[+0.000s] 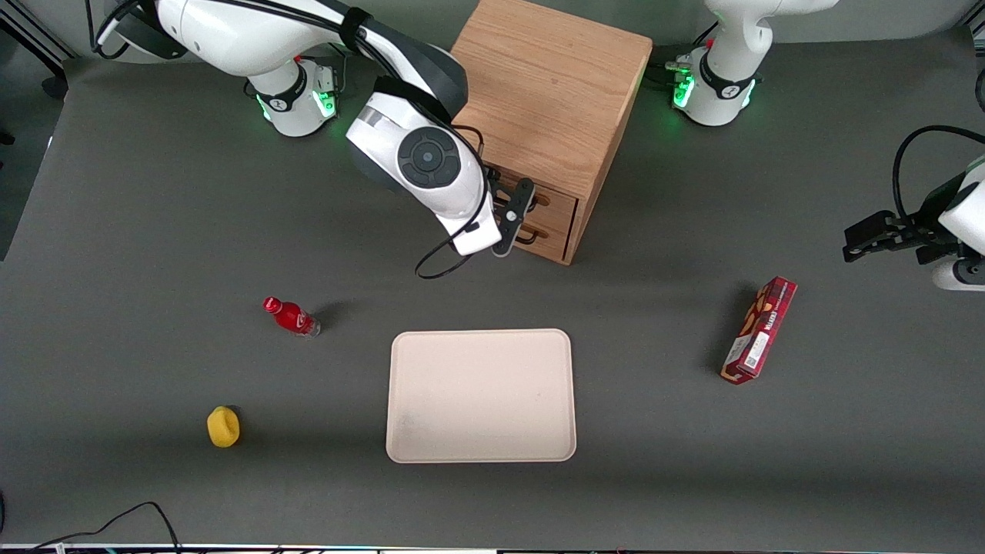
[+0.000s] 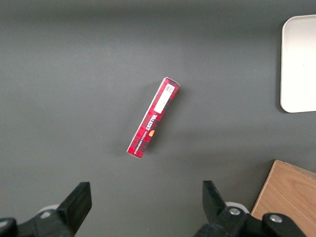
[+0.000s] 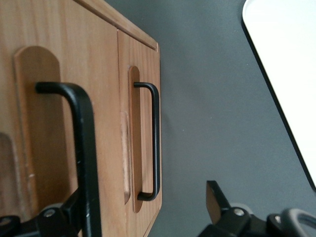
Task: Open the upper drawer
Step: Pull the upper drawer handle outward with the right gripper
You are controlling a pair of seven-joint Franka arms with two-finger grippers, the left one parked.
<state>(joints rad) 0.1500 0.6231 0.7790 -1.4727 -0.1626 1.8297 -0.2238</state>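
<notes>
Beyond the cream tray (image 1: 481, 396), the open, empty end effector (image 1: 514, 219) should straddle the light-oak upper drawer's (image 3: 59, 148) black wire handle (image 3: 81, 148) squarely before closing.

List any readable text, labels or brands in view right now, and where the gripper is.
Red box: white brand lettering, too blurred to read; white label unreadable.
Red bottle: label unreadable.
Oak cabinet, tray: no text.
Gripper: open, at the upper drawer handle; no markings.

Light-oak upper drawer (image 3: 54, 148), black handle (image 3: 81, 148); black gripper (image 1: 514, 218); cream tray (image 1: 481, 396); red plaid box (image 1: 759, 331).
</notes>
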